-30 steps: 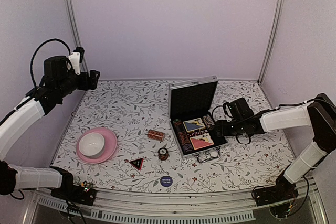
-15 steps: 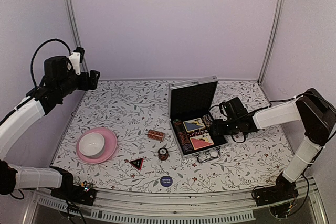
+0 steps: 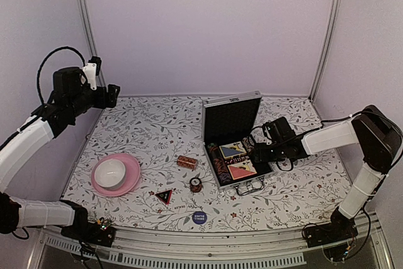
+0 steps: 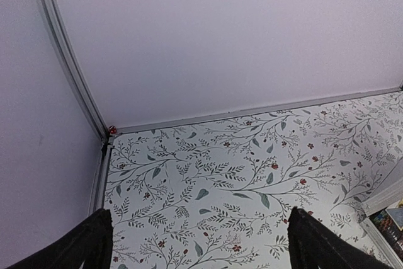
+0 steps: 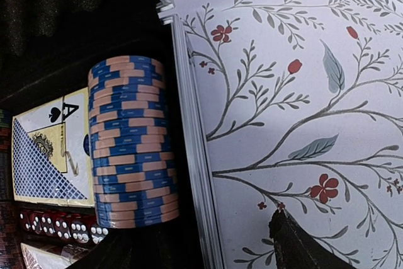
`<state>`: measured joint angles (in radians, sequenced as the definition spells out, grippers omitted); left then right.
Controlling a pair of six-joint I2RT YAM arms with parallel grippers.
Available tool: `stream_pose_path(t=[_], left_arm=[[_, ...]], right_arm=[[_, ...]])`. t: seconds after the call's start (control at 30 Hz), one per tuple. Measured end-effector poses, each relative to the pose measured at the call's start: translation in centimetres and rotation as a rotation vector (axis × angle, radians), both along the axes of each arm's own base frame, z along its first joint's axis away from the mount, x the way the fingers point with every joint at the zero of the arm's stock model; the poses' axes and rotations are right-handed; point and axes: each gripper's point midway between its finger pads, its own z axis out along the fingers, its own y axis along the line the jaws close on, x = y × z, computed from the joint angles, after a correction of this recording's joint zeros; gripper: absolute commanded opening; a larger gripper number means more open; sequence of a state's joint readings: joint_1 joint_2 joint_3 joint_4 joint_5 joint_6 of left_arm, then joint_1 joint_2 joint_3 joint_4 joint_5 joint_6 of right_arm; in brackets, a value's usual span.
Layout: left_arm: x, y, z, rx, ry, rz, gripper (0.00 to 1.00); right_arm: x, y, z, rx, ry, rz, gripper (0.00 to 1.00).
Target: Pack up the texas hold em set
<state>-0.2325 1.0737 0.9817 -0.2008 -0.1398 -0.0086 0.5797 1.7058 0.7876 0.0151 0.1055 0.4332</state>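
The silver case [image 3: 264, 169] lies open mid-table, its black-lined lid [image 3: 232, 118] upright and its metal handle [image 3: 250, 186] at the front. Two card decks [image 3: 238, 159] and striped chips [image 3: 220, 167] lie inside. A blue-and-salmon chip row [image 5: 132, 146], an ace-faced deck [image 5: 49, 149] and red dice [image 5: 56, 225] show in the right wrist view. My right gripper [image 3: 259, 152] is open, astride the case's right wall [image 5: 194, 155]. On the table lie a small brown box [image 3: 187, 162], a loose chip stack [image 3: 196, 184], a red-black triangle [image 3: 164, 196] and a blue disc [image 3: 199, 217]. My left gripper [image 3: 114, 94] hangs open and empty, high at the far left.
A pink plate [image 3: 130, 179] carrying a white bowl [image 3: 110, 171] sits at the left. Purple walls and metal posts close in the floral table. In the left wrist view the left gripper [image 4: 201, 250] looks down on the back-left corner, with the case's corner [image 4: 385, 213] at the right edge.
My right arm has moved left, bringing its gripper up to the case's right wall. The left arm and the loose pieces have not moved.
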Motion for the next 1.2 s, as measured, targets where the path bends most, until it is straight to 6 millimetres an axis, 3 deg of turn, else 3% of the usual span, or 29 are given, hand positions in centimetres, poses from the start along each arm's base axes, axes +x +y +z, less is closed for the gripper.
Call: stream_pose_path(t=[0.4,0.7,0.77,0.87,1.0,1.2], left_arm=[[0.0,0.0,0.0,0.001,0.0,0.0,0.97],[0.3,-0.1,-0.9,-0.039,0.034,0.017,0.97],[0.2,-0.7,-1.4,-0.08,0.054,0.017,0.97],[-0.3,-2.9,-2.1,-0.149,0.072,-0.01,0.97],[-2.3,-7.4,-5.6,-0.22,0.168,-0.084,0.97],[-7.2,-14.0,-12.2,-0.321,0.361,-0.197,0.97]], right_arm=[[0.1,-0.7,0.8,-0.003,-0.039,-0.033,0.72],[-1.1,-2.5,6.3,0.055,-0.172,-0.072,0.75],[-1.2,-2.8,7.6,0.066,-0.204,-0.082,0.79],[-1.3,-3.1,9.7,0.087,-0.253,-0.091,0.84],[-1.3,-4.3,11.6,0.112,-0.308,-0.109,0.84],[-0.9,-8.7,10.4,0.125,-0.301,-0.195,0.84]])
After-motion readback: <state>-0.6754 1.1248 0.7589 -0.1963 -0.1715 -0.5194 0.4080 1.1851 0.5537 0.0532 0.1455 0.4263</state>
